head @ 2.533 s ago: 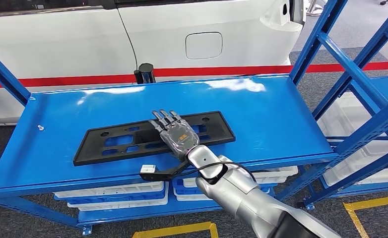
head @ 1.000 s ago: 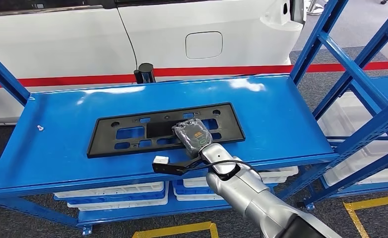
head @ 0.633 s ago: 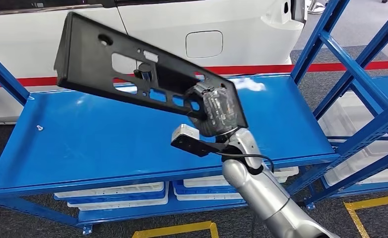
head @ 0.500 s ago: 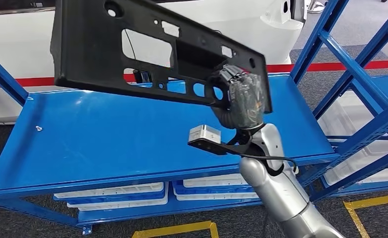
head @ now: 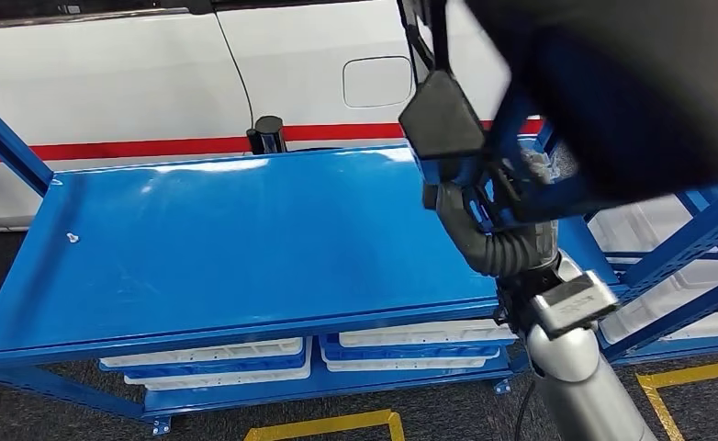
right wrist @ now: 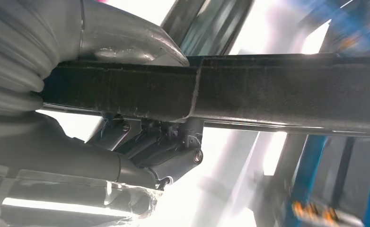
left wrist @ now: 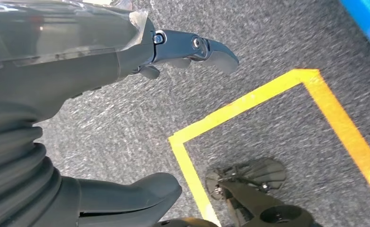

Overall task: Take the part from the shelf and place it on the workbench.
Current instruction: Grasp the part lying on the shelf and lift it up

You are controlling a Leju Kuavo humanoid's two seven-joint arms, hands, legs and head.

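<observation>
The black flat part (head: 631, 83) is raised off the shelf and hangs very close to the head camera at the upper right, large and blurred. My right hand (right wrist: 140, 142) grips its edge, thumb on one face and fingers (right wrist: 173, 158) on the other; the part (right wrist: 277, 92) runs as a dark bar across the right wrist view. My right arm (head: 566, 367) rises from the lower right, beside the shelf's right end. The blue shelf top (head: 245, 239) is bare apart from a small white speck (head: 73, 237). My left hand (left wrist: 140, 61) hangs over the floor, fingers apart, holding nothing.
A white car (head: 153, 73) with a red stripe stands behind the shelf. White bins (head: 208, 358) sit on the lower level. Blue uprights of a neighbouring rack (head: 677, 230) stand to the right. Yellow floor lines (head: 328, 427) (left wrist: 249, 104) mark the grey carpet.
My right hand closed on the part on the shelf, then lifted it up and to the right, close to the head camera. The shelf top now lies bare.
</observation>
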